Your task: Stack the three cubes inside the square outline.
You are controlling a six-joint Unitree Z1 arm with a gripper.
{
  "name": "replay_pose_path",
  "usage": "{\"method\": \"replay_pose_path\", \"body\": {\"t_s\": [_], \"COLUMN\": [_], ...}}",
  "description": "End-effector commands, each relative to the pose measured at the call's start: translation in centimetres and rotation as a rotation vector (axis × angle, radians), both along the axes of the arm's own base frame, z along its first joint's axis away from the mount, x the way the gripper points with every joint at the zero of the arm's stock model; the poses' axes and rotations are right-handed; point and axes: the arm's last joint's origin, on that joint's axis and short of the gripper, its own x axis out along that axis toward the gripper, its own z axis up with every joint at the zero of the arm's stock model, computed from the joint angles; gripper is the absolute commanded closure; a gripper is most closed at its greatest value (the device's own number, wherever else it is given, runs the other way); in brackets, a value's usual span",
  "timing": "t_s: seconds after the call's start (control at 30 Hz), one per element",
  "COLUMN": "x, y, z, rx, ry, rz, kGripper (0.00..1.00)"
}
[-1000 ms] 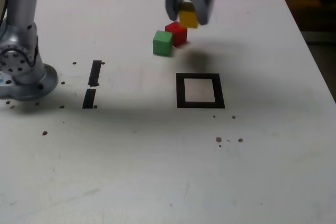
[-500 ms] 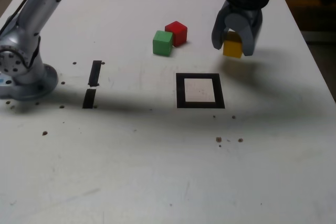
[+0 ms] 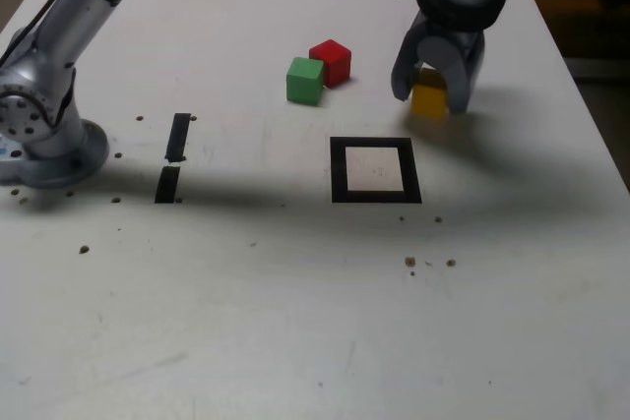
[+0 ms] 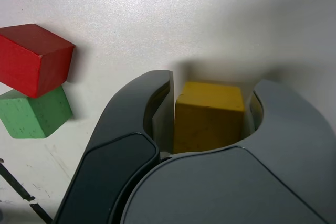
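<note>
Yellow cube (image 3: 429, 99) sits between your gripper's (image 3: 430, 95) two fingers in the exterior view, down near the table (image 3: 295, 292), just past the square outline (image 3: 375, 170). Red cube (image 3: 332, 61) and green cube (image 3: 305, 80) touch, off to that view's left. In the wrist view, your gripper (image 4: 210, 109) hugs the yellow cube (image 4: 209, 116); the red cube (image 4: 34, 59) and green cube (image 4: 34, 114) sit beside it.

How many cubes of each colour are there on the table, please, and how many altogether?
Yellow cube: 1, in the gripper
Red cube: 1
Green cube: 1
Total: 3 cubes
</note>
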Motion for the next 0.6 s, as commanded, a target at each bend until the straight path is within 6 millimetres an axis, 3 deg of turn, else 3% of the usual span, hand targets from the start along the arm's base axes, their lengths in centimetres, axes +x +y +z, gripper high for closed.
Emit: {"method": "replay_pose_path", "body": {"t_s": [0.0, 0.13, 0.23, 0.47, 0.57], "x": [-0.1, -0.2, -0.4, -1.0, -2.2], "y": [0.0, 0.0, 0.0, 0.0, 0.3], "z": [-0.1, 0.2, 0.5, 1.8, 3.2], "rx": [-0.001, -0.001, 0.0, 0.006, 0.024], "ry": [0.006, 0.01, 0.01, 0.003, -0.004], "rz": [0.002, 0.002, 0.001, -0.002, 0.003], "kGripper": [0.55, 0.29, 0.17, 0.13, 0.13]}}
